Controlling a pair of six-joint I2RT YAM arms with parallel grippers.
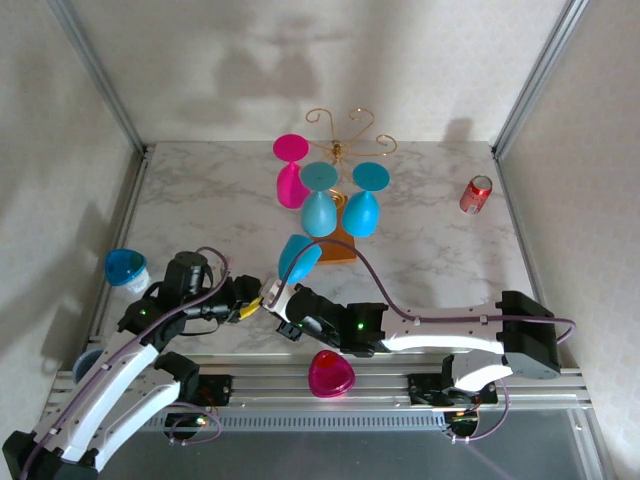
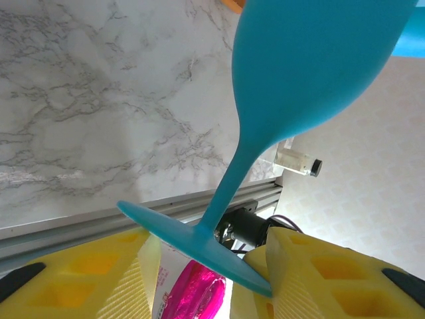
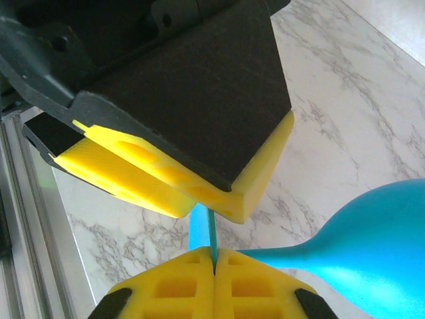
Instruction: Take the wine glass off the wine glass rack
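Blue glass (image 1: 298, 258) is off the rack (image 1: 345, 135), held tilted at lower centre of the top view. Right gripper (image 3: 214, 256) pinches its foot edge-on. Left gripper (image 2: 209, 272) straddles that foot, jaws apart (pressing it? can't tell). I read this as a handover, hence both at one foot.

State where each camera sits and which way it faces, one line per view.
Top external: above and behind the arms, looking down on the marble table; both arms, the left tool and the right tool show.
Left wrist: on the left arm, looking past its yellow fingers over the table to the near rail.
Right wrist: on the right arm, looking along its own shut fingers; a left tool finger sits above.
Shared: all three show the blue wine glass, its foot pinched by the right tool.
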